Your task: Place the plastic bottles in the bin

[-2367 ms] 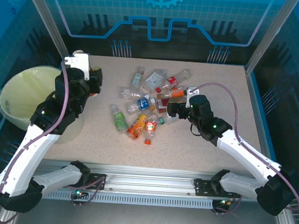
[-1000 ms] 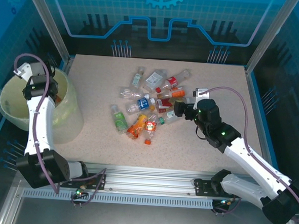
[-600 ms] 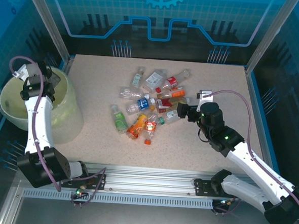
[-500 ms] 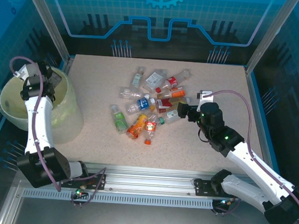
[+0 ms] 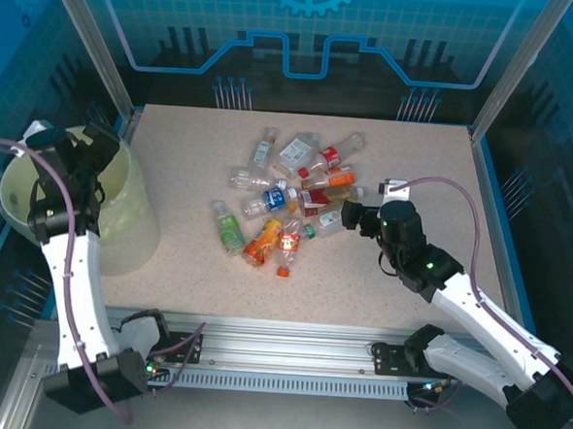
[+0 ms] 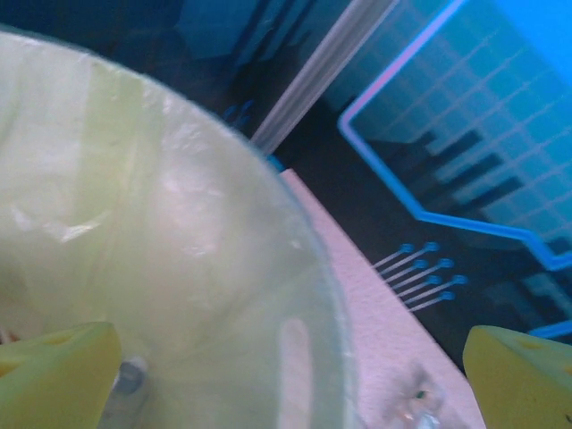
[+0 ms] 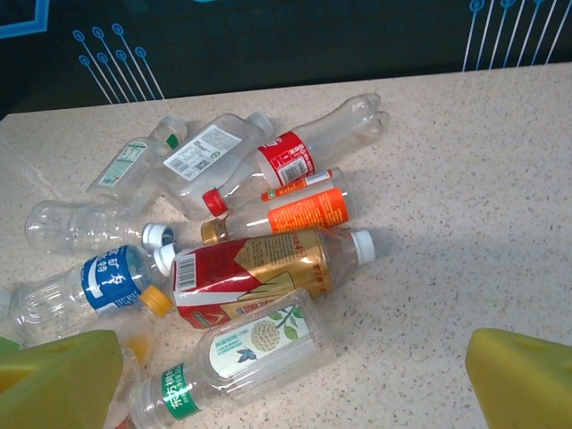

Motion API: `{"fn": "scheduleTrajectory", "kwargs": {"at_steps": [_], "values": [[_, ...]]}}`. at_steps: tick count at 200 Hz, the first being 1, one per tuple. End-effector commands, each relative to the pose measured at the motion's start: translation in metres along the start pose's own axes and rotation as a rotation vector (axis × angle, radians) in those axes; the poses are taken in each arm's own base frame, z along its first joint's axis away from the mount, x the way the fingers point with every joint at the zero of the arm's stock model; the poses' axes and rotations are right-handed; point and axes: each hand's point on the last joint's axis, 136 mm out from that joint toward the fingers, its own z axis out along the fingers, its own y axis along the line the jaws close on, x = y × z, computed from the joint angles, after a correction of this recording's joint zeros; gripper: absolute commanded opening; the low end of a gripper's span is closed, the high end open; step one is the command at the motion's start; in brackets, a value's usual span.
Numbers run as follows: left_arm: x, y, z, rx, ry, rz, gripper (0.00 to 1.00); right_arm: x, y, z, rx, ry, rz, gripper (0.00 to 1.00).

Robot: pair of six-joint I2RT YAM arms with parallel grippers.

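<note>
The plastic bottles (image 5: 287, 200) lie in a loose pile mid-table. My right gripper (image 5: 349, 218) stands open at the pile's right edge, nothing between its fingers. In the right wrist view, a clear green-labelled bottle (image 7: 237, 353) lies closest to that gripper (image 7: 295, 384), with a red-and-gold one (image 7: 259, 277) and an orange-labelled one (image 7: 304, 210) behind it. The pale yellow-green bin (image 5: 35, 194) stands off the table's left edge. My left gripper (image 5: 86, 149) hangs open over its far rim. The left wrist view looks down the bin's lined wall (image 6: 161, 268) between the yellow fingertips (image 6: 54, 375).
Bare speckled tabletop (image 5: 416, 164) lies right of the pile and in front of it. Metal frame posts (image 5: 97, 47) rise at the back corners, with a blue panel wall behind. A rail (image 5: 288, 356) runs along the near edge.
My left gripper has opened above the bin, and the orange thing seen by it a second ago is gone. The right gripper drew back slightly to the right, still open.
</note>
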Motion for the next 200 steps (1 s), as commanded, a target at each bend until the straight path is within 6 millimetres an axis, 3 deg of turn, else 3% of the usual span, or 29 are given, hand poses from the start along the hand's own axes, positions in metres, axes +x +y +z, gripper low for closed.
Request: {"fn": "scheduleTrajectory", "kwargs": {"at_steps": [1, 55, 86, 112, 137, 149, 200], "values": [[0.005, -0.027, -0.010, 0.166, 0.025, -0.044, 0.99, 0.010, -0.006, 0.007, 0.018, 0.004, 0.069, 1.00], [0.033, -0.086, -0.020, 0.476, 0.168, -0.072, 0.99, 0.050, -0.012, 0.026, 0.036, 0.076, 0.217, 1.00], [0.048, -0.123, -0.036, 0.649, 0.219, -0.026, 0.99, 0.070, -0.002, 0.041, 0.032, 0.183, 0.325, 1.00], [0.061, -0.145, -0.047, 0.759, 0.256, 0.009, 0.99, 0.074, 0.011, 0.058, 0.047, 0.256, 0.393, 1.00], [0.069, -0.156, -0.054, 0.816, 0.276, 0.044, 0.99, 0.088, 0.004, 0.075, 0.202, 0.366, 0.442, 1.00], [0.072, -0.157, -0.057, 0.829, 0.282, 0.053, 0.99, 0.086, 0.007, 0.086, 0.248, 0.387, 0.468, 1.00], [0.094, -0.155, -0.052, 0.834, 0.366, 0.015, 0.99, 0.116, -0.002, 0.117, 0.434, 0.455, 0.594, 1.00]]}}
